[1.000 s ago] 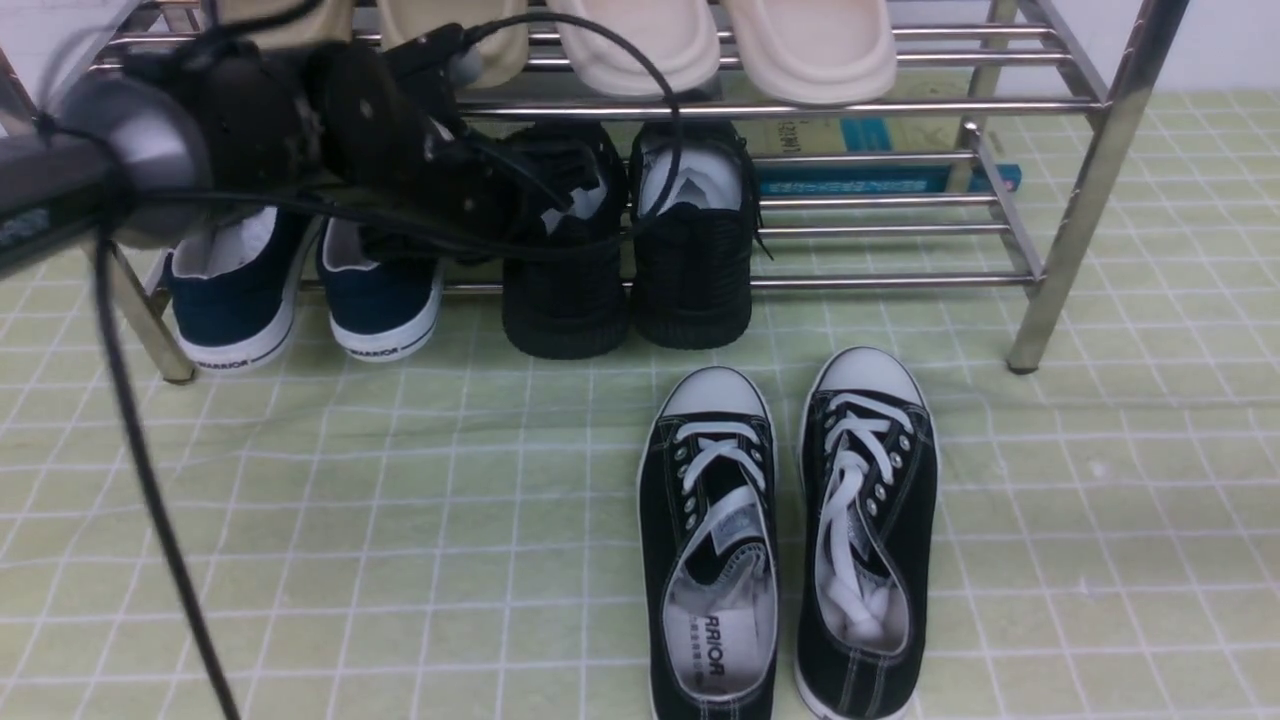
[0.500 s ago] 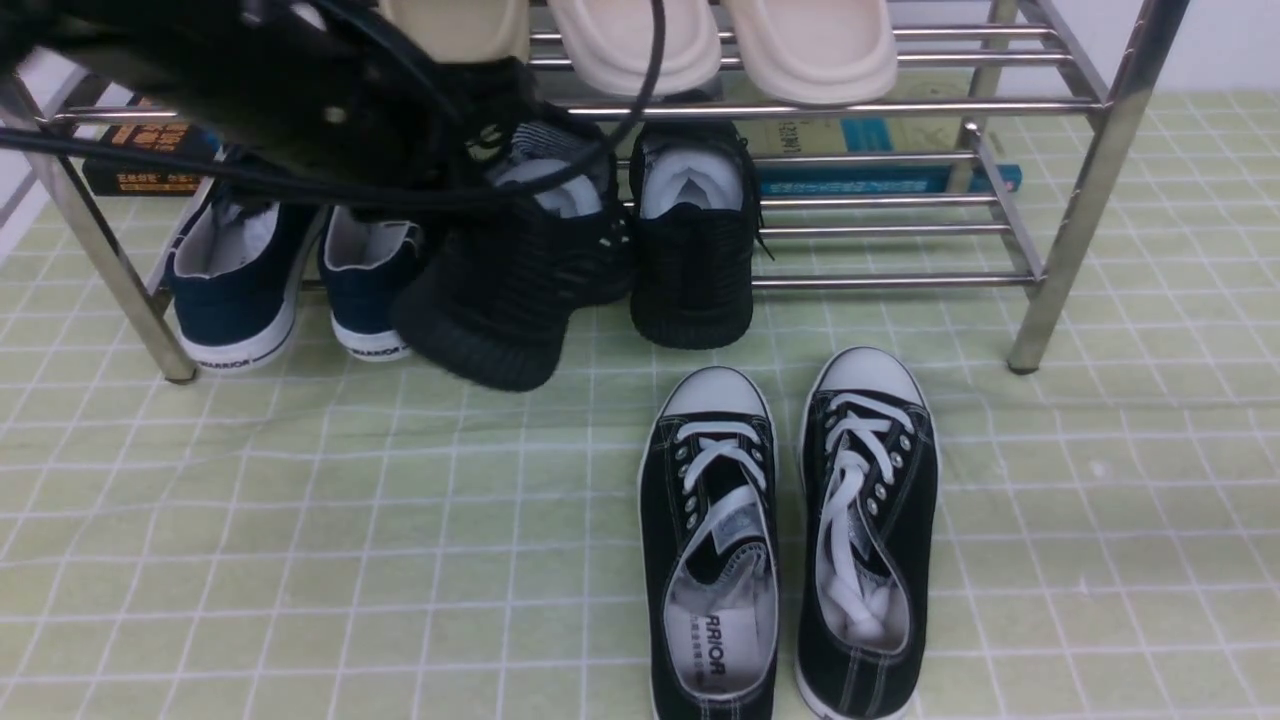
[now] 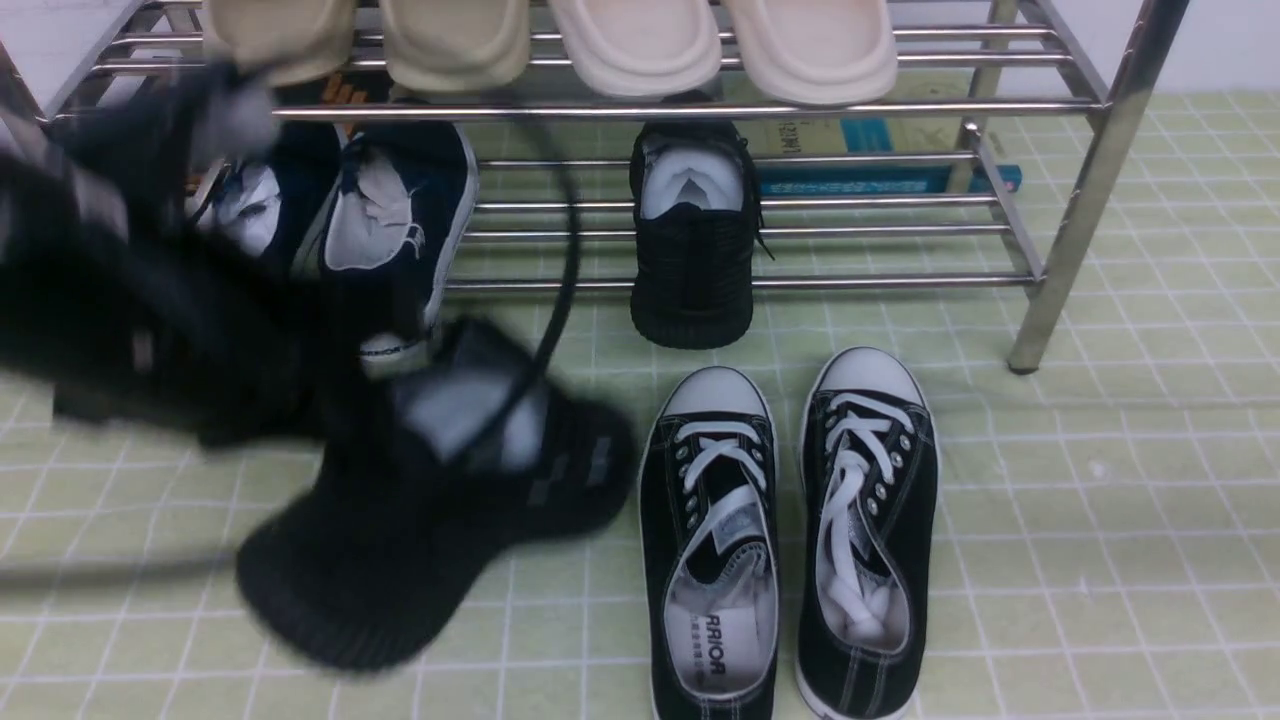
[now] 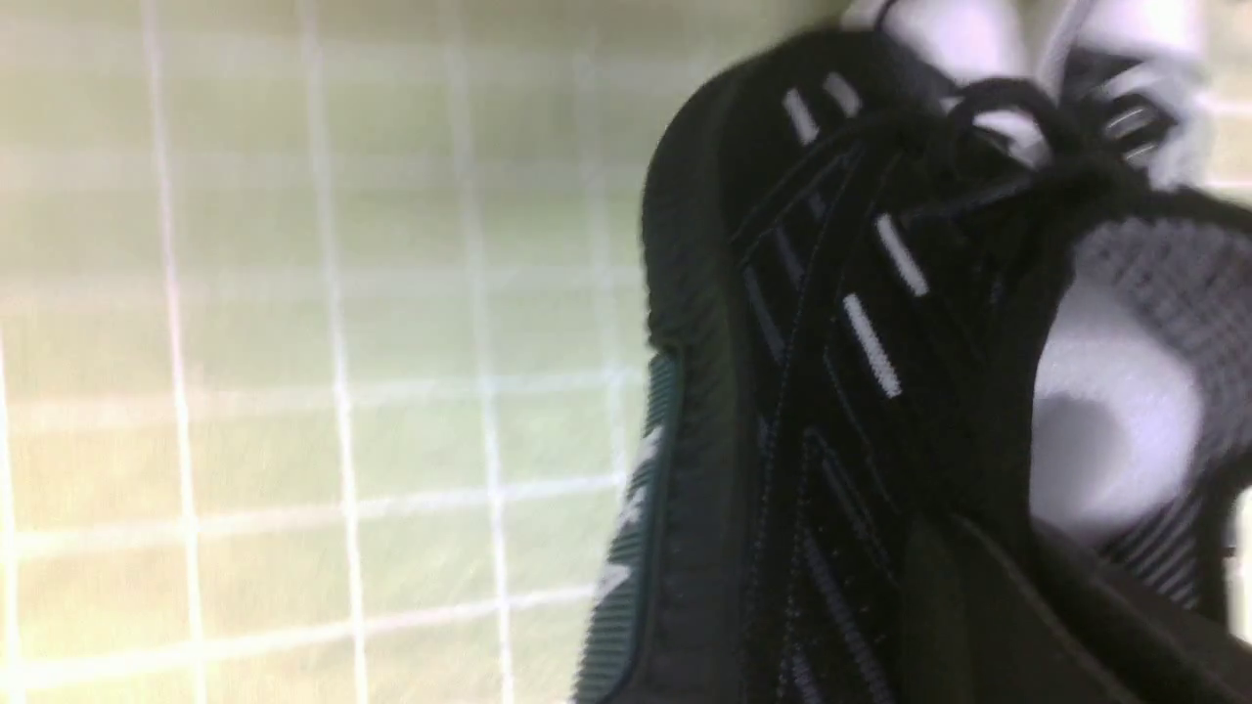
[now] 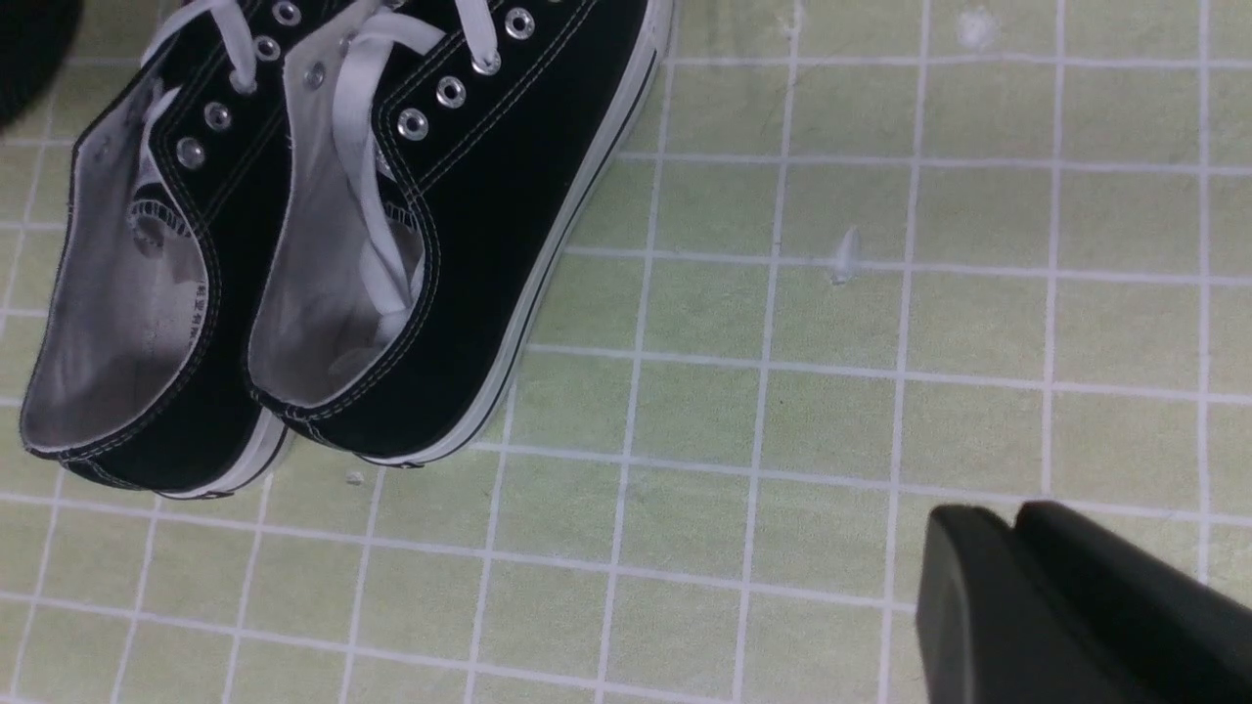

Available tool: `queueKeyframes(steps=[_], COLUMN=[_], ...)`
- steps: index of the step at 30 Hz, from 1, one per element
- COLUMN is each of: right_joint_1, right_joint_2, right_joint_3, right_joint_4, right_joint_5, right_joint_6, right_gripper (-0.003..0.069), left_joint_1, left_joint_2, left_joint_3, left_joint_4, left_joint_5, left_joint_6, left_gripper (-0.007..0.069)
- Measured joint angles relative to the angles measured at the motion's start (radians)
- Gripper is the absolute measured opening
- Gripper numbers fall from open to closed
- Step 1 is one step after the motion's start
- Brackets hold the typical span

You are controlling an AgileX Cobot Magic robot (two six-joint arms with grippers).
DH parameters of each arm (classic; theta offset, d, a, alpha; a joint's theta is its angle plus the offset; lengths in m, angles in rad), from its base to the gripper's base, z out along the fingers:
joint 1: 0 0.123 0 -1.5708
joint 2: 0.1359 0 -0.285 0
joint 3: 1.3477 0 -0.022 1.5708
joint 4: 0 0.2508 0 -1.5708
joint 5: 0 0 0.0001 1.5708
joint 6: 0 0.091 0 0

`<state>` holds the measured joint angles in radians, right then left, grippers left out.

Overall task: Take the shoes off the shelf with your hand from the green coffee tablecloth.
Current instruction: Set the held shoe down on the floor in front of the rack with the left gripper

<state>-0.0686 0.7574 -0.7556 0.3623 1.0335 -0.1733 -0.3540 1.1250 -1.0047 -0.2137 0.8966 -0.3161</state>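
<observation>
Front view: shoe (image 3: 385, 570) in end effector (image 3: 375, 395)

Left arm (image 3: 150, 300) was blurred: black casing, 1 grey rounded section, 1 thin black cable (image 3: 568, 230) looping off it. Right gripper (image 5: 1015, 528) was matte black, rounded corners.

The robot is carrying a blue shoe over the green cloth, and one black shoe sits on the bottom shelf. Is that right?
No. The shoe the left arm carries over the green tablecloth is a black knit sneaker with white dashes, not blue; the left wrist view shows it. The other black knit sneaker does sit on the bottom tier of the shelf.
</observation>
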Motion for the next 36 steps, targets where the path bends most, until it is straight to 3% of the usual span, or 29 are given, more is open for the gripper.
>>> queueKeyframes(steps=[5,10,23,30,36], right_joint_1=[0.000,0.000,0.000,0.000,0.000], right_joint_2=[0.000,0.000,0.000,0.000,0.000], right_joint_3=[0.000,0.000,0.000,0.000,0.000], right_joint_4=[0.000,0.000,0.000,0.000,0.000], right_joint_5=[-0.001,-0.001,-0.003,0.003,0.004], right_joint_6=[0.000,0.000,0.000,0.000,0.000], right_gripper=[0.0080,0.0085,0.0101,0.0102,0.0104], left_joint_1=[0.000,0.000,0.000,0.000,0.000], left_joint_2=[-0.115,-0.162,-0.176,-0.177,-0.170], left_joint_3=[0.252,0.334,0.576,0.585,0.585], left_joint_4=[0.006,0.017,0.264,0.298,0.286], left_joint_5=[-0.251,-0.362,-0.648,-0.773,-0.791], left_joint_6=[-0.115,-0.203,-0.534,-0.597,-0.601], left_gripper=[0.0020,0.0020,0.0020,0.0020,0.0020])
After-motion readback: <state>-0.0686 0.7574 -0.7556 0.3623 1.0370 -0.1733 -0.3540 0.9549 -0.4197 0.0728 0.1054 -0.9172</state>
